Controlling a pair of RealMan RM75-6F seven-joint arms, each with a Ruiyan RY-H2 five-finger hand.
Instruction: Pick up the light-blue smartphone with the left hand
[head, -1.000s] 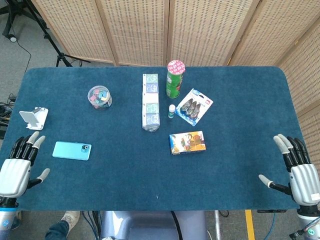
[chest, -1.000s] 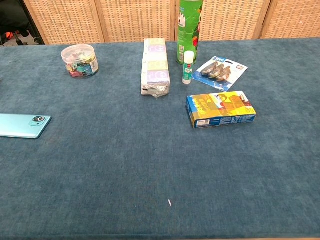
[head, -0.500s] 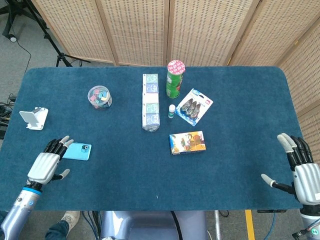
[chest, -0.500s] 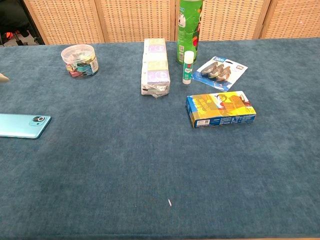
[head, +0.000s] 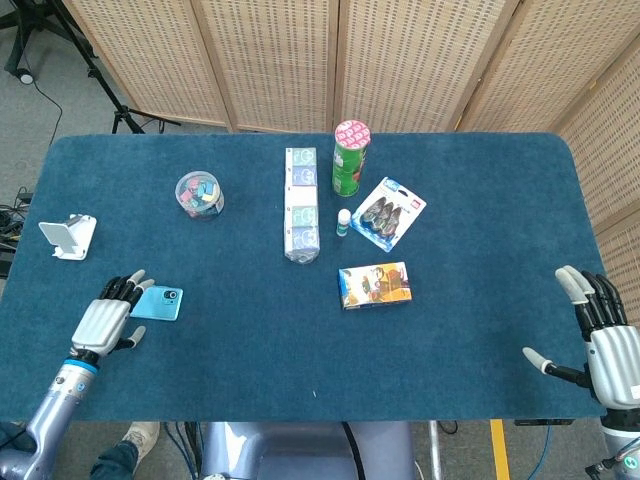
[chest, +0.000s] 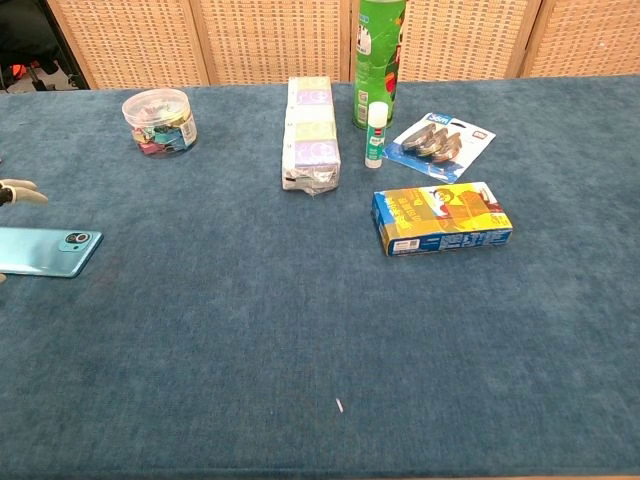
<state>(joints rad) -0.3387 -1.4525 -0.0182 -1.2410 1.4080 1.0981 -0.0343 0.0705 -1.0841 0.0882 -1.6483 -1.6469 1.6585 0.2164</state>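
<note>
Both views are bright and evenly lit from overhead, with soft, short shadows beneath the objects on the blue tabletop (head: 470, 200). The green canister (chest: 378, 60) carries a mild sheen, with no harsh glare elsewhere. The head view is sharp across the frame; the wicker screens (head: 400, 60) lean outward slightly toward the edges. The chest view is crisp mid-frame, and the tabletop's felt texture softens a little toward the near edge.

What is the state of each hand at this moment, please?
Left hand: open, fingers spread over the end of the light-blue smartphone, not gripping it.
Right hand: open, holding nothing, at the table edge.
</note>
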